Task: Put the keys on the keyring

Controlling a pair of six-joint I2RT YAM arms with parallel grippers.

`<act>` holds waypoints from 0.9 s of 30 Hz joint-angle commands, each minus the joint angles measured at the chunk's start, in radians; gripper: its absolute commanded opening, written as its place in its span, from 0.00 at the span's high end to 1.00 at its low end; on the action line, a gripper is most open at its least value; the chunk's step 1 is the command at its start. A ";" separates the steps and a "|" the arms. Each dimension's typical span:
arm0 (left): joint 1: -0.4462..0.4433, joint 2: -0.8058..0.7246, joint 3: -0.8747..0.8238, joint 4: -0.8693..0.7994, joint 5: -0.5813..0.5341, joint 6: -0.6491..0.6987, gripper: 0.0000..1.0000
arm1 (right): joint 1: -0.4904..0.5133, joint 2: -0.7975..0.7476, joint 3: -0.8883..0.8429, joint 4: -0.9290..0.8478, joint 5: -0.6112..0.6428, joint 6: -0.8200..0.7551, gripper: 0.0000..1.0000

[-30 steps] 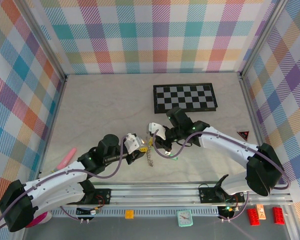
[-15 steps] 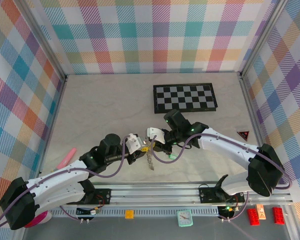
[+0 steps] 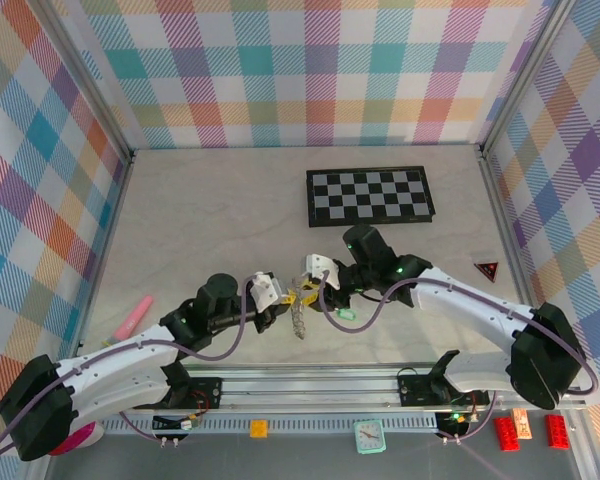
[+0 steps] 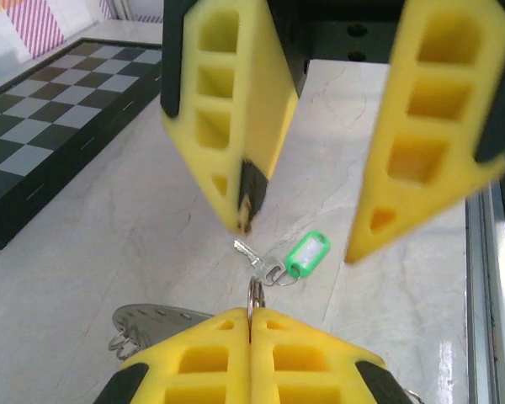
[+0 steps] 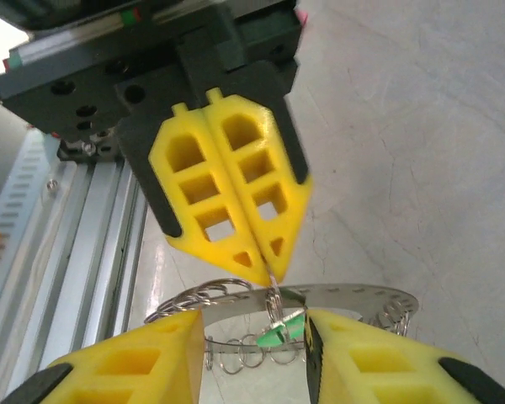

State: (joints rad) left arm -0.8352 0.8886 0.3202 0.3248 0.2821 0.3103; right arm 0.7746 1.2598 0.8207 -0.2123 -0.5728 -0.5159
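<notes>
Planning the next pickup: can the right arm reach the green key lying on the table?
Probably yes, after drawing back: the right gripper is open and the green key lies uncovered on the table, but beside that arm's wrist, behind the gripper's tip.

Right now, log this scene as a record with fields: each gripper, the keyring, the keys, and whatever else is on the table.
left gripper: shut, pinching a thin loop of the keyring
right gripper: open, facing the left gripper, holding nothing
keyring: hangs from the left gripper
key: green head, lies on the table, apart from the keyring
second key: green bit beside the keyring; cannot tell if it is threaded
checkerboard: flat at the far side
</notes>
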 commanded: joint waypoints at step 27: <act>0.024 0.008 -0.008 0.099 0.055 -0.015 0.69 | -0.006 0.029 0.016 -0.002 -0.025 -0.039 1.00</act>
State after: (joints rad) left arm -0.8093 0.9207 0.2504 0.5758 0.3355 0.2474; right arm 0.7563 1.3041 0.7612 -0.0811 -0.6300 -0.4461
